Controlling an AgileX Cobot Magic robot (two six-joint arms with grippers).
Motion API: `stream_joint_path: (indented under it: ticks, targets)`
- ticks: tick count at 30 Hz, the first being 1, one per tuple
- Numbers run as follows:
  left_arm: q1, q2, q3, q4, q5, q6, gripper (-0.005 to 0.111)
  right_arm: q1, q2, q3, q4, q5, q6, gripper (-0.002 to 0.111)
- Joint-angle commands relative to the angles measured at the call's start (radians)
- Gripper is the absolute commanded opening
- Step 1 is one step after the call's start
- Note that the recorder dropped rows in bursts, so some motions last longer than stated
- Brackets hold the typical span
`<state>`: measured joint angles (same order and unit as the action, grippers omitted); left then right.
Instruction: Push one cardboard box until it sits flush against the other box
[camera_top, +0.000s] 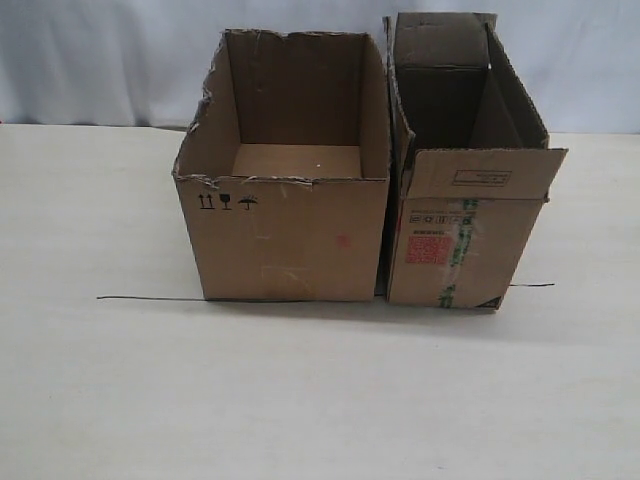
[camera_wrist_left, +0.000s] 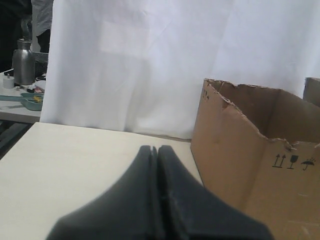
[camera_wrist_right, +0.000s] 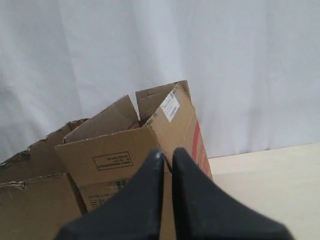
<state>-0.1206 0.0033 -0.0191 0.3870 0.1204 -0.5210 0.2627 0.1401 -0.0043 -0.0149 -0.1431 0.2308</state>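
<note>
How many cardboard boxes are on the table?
2. The wide box with the torn rim is on the left, and the narrow box with the red label stands close beside it on the right. No others show.

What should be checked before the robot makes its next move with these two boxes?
1. The narrow box and the wide box stand upright on the table: ok.
2. Boxes flush together: cannot tell; a thin dark seam shows between them.
3. The left gripper is shut and empty: ok.
4. The right gripper is shut and empty: ok.
5. Both are off the boxes: ok; neither appears in the exterior view.
</note>
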Motion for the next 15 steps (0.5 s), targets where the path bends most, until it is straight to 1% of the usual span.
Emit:
stream_joint_path:
  ticks: [1,9,12,13,15]
  targets:
    - [-0.008,-0.003,-0.006,0.001,-0.015,-0.004,0.000,-0.005,-0.019,0.004,0.007,0.013,0.000,0.005]
    - [-0.008,-0.003,-0.006,0.001,-0.015,-0.004,0.000,-0.005,-0.019,0.004,0.007,0.013,0.000,0.005]
    - [-0.008,-0.003,-0.006,0.004,-0.015,-0.004,0.000,-0.005,-0.019,0.004,-0.007,0.011,-0.064,0.005]
    - [-0.008,-0.003,-0.006,0.004,-0.015,-0.004,0.000,0.000,-0.042,0.004,-0.007,0.027,-0.081,0.005]
    - [-0.008,-0.003,-0.006,0.004,-0.015,-0.004,0.000,-0.026,-0.090,0.004,-0.007,0.086,-0.084,0.005]
